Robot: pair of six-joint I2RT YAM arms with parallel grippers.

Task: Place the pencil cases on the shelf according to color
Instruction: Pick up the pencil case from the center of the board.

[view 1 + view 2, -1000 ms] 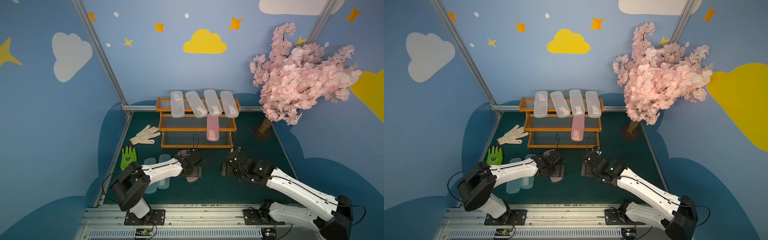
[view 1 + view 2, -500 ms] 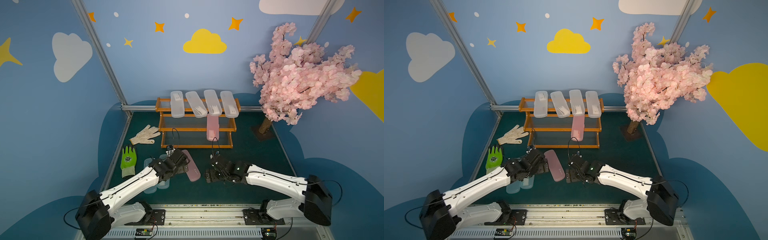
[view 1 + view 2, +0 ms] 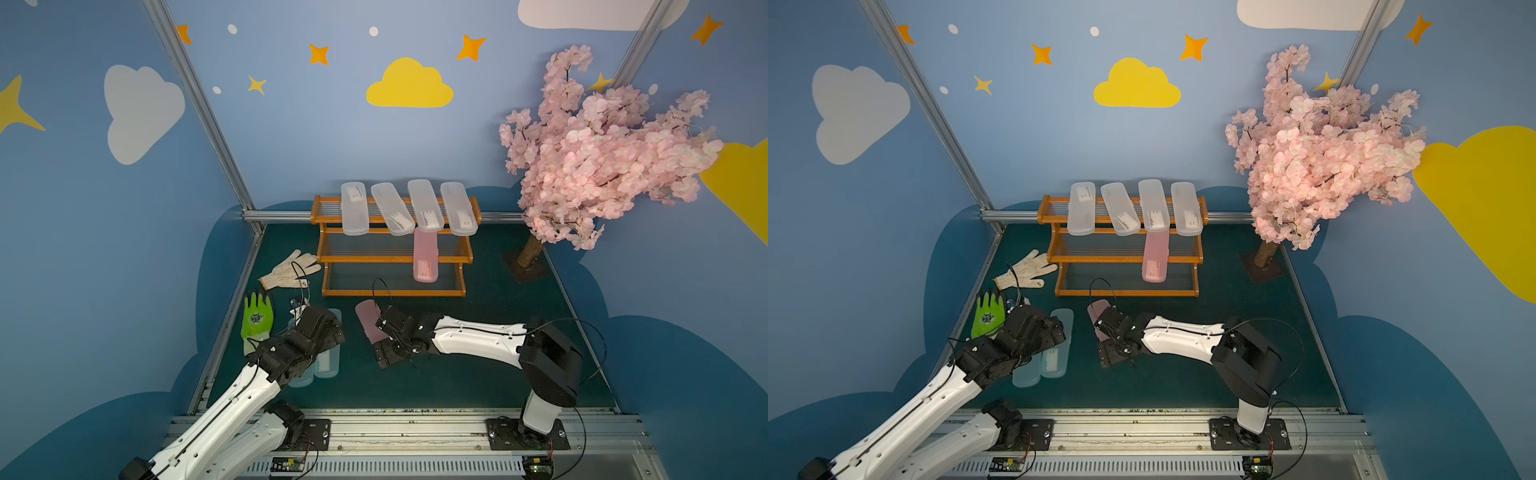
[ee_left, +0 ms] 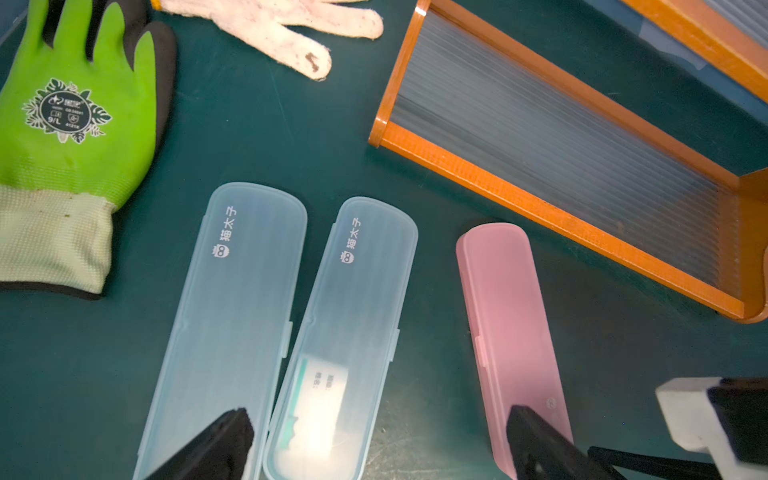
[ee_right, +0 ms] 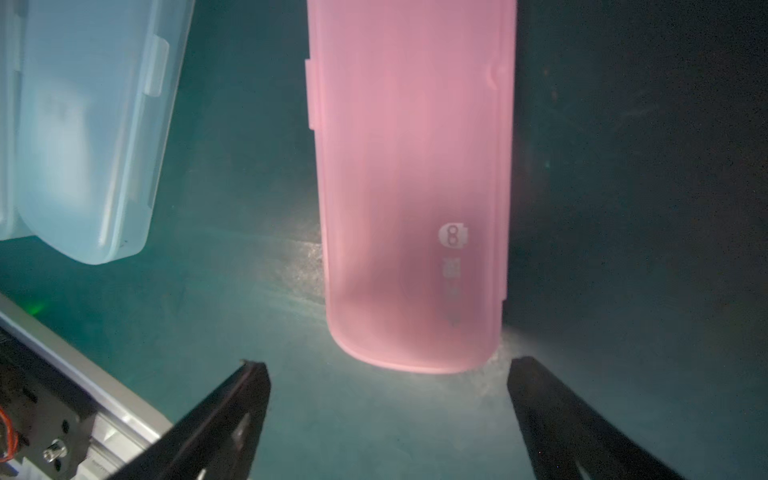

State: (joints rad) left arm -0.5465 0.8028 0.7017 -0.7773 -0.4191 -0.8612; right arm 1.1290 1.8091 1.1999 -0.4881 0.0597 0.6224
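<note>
A pink pencil case (image 5: 411,187) lies flat on the green mat (image 3: 368,320) in front of the shelf (image 3: 392,293). My right gripper (image 5: 384,386) is open, its fingers just short of the case's near end and wider than it. My left gripper (image 4: 380,432) is open and empty above two light blue cases (image 4: 232,324) (image 4: 345,332) lying side by side at the left (image 3: 1054,357). Several frosted white cases (image 3: 407,208) lie across the shelf's top tier. Another pink case (image 3: 425,259) leans on the middle tier.
A white knit glove (image 3: 289,272) and a green glove (image 3: 257,318) lie left of the shelf near the left wall. An artificial cherry tree (image 3: 598,158) stands at the back right. A metal rail (image 3: 415,415) runs along the front edge.
My left gripper has drawn back leftward from the pink case and now hangs over the blue cases. My right gripper has moved left to the pink case's near end.
</note>
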